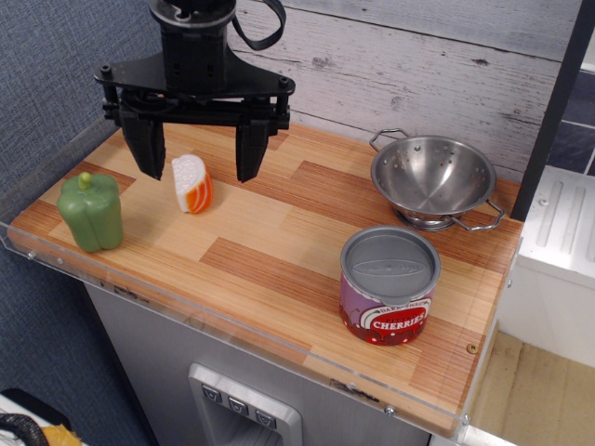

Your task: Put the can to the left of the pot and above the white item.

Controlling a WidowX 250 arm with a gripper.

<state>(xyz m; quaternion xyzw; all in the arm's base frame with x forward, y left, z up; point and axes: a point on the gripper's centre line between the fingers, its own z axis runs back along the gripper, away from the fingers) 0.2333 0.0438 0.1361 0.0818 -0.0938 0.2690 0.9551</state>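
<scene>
Gripper (197, 149): black, two fingers spread wide, empty, over the far left part of the counter.
White item (192, 183): wedge, white with orange stripes on one face; stands between the spread fingers as seen from here; contact cannot be told.
Green pepper (91, 212): upright near the left edge, apart from the wedge.
Can (388, 284): short, wide, grey metal lid, red-and-purple label; upright near the front right edge, well apart from the gripper.
Pot (434, 179): shiny steel, small holes, two wire loop handles, ring base; far right corner, behind the can, not touching.
Counter (270, 232): striped wood; bare middle stretch between wedge and can.
Writing: "CHERRIES" on the can label; smaller print above unreadable.
</scene>
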